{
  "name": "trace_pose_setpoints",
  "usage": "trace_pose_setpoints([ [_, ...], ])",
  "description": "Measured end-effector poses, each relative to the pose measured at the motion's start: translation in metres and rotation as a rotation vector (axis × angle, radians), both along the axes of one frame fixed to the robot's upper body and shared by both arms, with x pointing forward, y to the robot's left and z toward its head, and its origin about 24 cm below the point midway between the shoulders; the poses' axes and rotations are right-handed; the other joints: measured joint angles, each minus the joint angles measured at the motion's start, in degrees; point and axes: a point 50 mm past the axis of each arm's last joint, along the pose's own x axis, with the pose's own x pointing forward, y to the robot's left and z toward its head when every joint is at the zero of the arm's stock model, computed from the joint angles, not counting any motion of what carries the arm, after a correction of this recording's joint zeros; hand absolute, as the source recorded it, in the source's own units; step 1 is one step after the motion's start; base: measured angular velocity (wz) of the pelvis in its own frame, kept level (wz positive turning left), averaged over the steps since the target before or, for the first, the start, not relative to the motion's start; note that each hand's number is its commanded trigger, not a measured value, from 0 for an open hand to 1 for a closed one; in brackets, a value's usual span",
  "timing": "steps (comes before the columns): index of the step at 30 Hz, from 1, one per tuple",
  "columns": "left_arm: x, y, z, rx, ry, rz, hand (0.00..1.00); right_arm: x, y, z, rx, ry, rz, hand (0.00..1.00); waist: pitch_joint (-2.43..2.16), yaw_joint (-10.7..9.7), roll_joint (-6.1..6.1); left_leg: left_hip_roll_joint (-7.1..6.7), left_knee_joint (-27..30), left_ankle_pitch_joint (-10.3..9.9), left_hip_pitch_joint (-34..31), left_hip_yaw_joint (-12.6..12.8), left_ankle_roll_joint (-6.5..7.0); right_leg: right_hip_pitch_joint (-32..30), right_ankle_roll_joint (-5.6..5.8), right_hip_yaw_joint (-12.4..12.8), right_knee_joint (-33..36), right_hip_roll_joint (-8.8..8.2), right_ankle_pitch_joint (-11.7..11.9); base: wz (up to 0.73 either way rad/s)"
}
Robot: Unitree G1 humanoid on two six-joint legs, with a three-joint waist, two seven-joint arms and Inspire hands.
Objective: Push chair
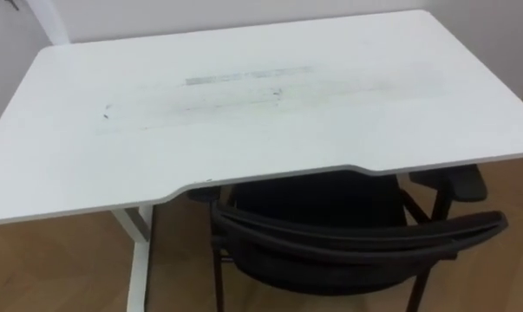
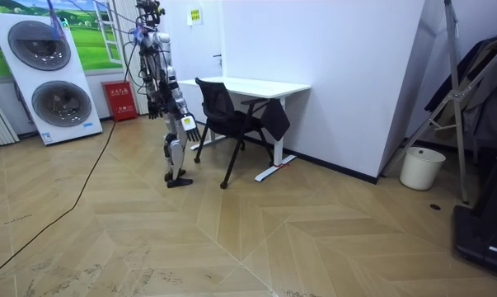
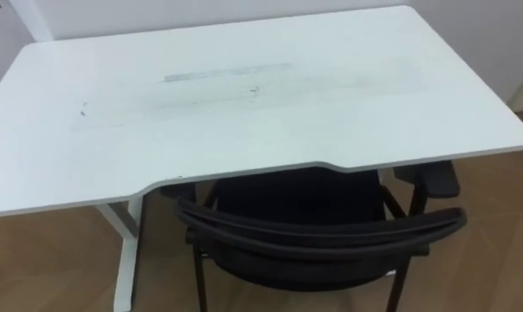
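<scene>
little is shown of the right hand point(image 2: 188, 125): in the room view it is seen hanging low just behind the chair point(image 1: 313, 204), and it is spread open. the chair is set partly under the bench point(image 1: 244, 104), backrest point(image 1: 356, 232) nearest. if pushed off-centre, it could be skewed, and its right armrest point(image 1: 452, 182) jammed against the bench edge or underside.

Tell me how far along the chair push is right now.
Partly done: the chair has its seat partly under the front edge of the white desk. In hand: the robot stands right behind the backrest, its right hand low beside it; contact is unclear. Left: the backrest and armrest are out past the desk edge, so more pushing seems needed.
</scene>
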Motion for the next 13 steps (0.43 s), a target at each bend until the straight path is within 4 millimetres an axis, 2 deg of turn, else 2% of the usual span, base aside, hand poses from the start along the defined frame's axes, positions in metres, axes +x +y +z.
trace_pose_setpoints([
  [3, 0.016, -0.004, -0.001, -0.011, -0.023, -0.066, 0.0, 0.012, 0.006, -0.001, 0.04, -0.025, 0.092, 0.0, 0.1, -0.1, -0.13, -0.17, 0.0, 0.0, 0.2, -0.3, -0.01, 0.4, 0.08, -0.2, -0.1, 0.01, 0.0, 0.06],
  [5, 0.031, -0.006, -0.002, -0.022, -0.046, -0.132, 0.0, 0.016, 0.011, -0.002, 0.08, -0.026, 0.155, 0.0, 0.53, -0.1, -0.57, -0.42, -0.1, 0.0, 0.0, -1.2, -0.01, 0.5, 0.21, -0.6, -0.1, -0.1, 0.0, 0.13],
  [7, 0.037, -0.007, -0.002, -0.028, -0.06, -0.152, 0.0, 0.016, 0.013, -0.003, 0.102, -0.019, 0.189, 0.0, 0.69, 0.1, -0.8, -0.51, -0.2, 0.0, 0.0, -1.2, 0.01, 0.5, 0.32, -0.6, -0.2, -0.14, -0.1, 0.04],
  [13, 0.037, -0.01, -0.003, -0.051, -0.053, -0.174, 0.0, 0.009, 0.018, -0.004, 0.139, 0.016, 0.227, 0.0, 0.81, 0.1, -1.28, -0.71, -0.4, -0.1, -0.1, -1.8, 0.2, 0.4, 0.46, 0.2, -0.2, -0.18, -0.2, 0.03],
])
